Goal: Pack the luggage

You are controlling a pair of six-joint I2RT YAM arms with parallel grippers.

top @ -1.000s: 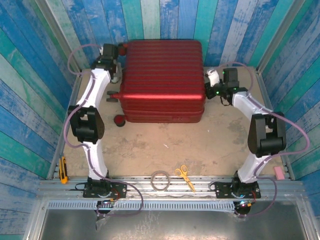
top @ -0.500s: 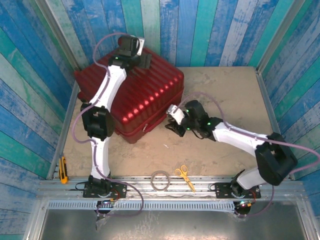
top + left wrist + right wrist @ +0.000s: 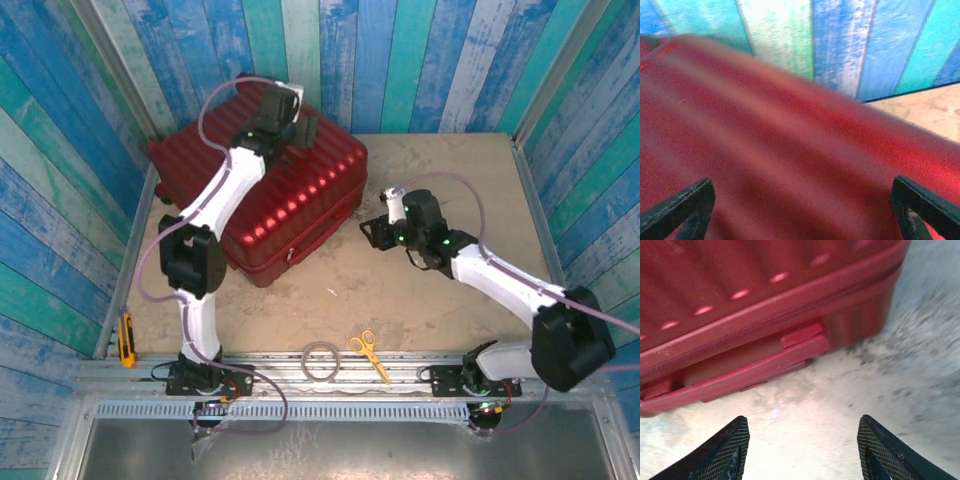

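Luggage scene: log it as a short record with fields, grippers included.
luggage: closed, lying flat, rear left of table
left gripper: open, above the shell near its far side
right gripper: open, empty, facing the side handle, apart from it
near rail: scissors, tape roll

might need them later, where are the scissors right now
In the top view, the yellow-handled scissors lie midway along the table's near edge, just right of a grey ring.
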